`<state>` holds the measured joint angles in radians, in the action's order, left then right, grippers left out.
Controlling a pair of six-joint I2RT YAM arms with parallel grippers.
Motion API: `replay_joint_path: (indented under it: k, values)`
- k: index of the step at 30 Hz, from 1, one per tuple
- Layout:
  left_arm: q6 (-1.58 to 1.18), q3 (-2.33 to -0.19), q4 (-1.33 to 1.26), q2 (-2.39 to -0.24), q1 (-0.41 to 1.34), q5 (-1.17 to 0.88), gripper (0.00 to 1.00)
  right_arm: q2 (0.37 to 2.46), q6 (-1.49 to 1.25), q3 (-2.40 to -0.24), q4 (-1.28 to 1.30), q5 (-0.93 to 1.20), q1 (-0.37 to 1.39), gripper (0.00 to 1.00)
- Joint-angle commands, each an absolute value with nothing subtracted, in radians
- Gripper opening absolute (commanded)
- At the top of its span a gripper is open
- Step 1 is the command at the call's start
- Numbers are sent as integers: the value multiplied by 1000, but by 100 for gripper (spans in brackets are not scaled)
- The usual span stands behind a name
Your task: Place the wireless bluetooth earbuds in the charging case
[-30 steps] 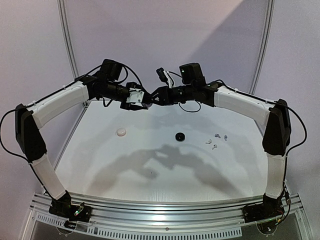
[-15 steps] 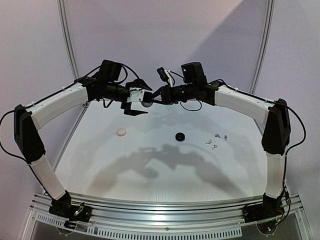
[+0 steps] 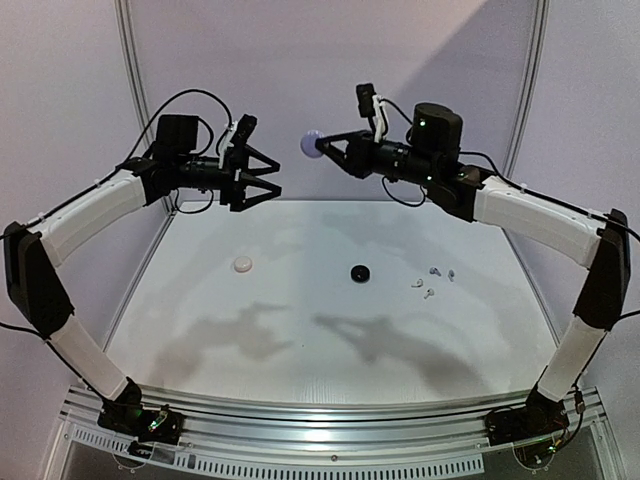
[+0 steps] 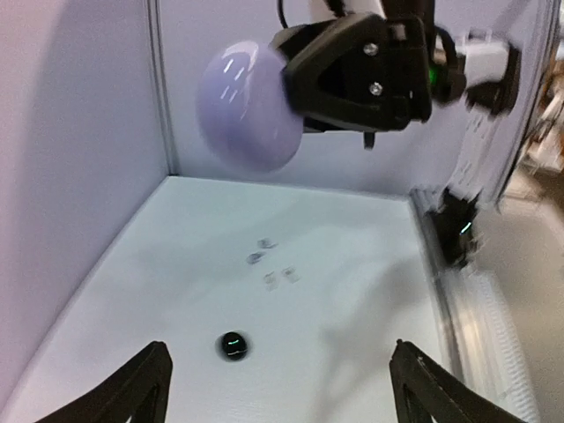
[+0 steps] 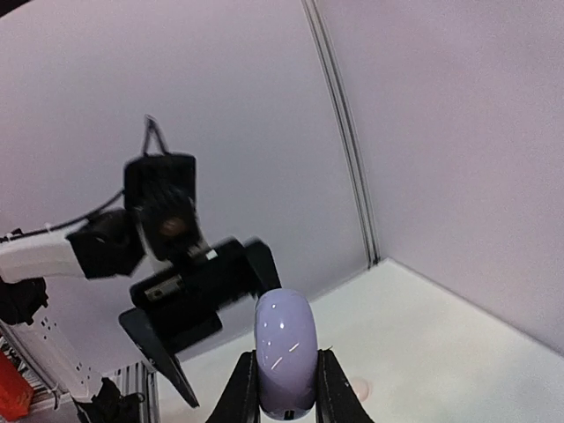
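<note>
The right gripper (image 3: pixel 322 146) is pinching a round lavender case (image 3: pixel 311 143) edge-on between its two black fingers, holding it high above the middle of the table (image 3: pixel 300 340), well clear of the back wall. Behind the claw, the right wrist is lying nearly level and pointing toward the robot's left, with the white forearm sloping down and outward to a sharply bent elbow near the right edge and the upper arm dropping to its base at the near rail. Facing it, apart from the lavender case, the left gripper (image 3: pixel 268 176) is standing with its fingers spread wide and gripping nothing. Its wrist is also lying level, aimed at the other claw, while its white forearm is sloping down to a bent elbow at the far left. Below, the wireless bluetooth earbuds (image 3: pixel 416 283) are lying loose on the table right of centre as a small cluster of four pale pieces, none of them seated in any case. A black case (image 3: pixel 359 272) is resting near the table's middle, just left of them, and a white case (image 3: pixel 243 264) is sitting well apart, farther left.
</note>
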<state>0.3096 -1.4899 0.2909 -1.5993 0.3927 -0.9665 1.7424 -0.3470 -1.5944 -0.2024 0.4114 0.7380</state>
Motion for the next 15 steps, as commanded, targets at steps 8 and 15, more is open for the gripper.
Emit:
replay_joint_path:
  k: [8, 15]
  values:
    - [-634, -1390, -689, -1576, 399, -1109, 67, 1749, -243, -1653, -537, 331, 839, 0]
    - [-634, -1382, -782, -1584, 446, -1068, 61, 1792, -257, -1689, -557, 351, 843, 0]
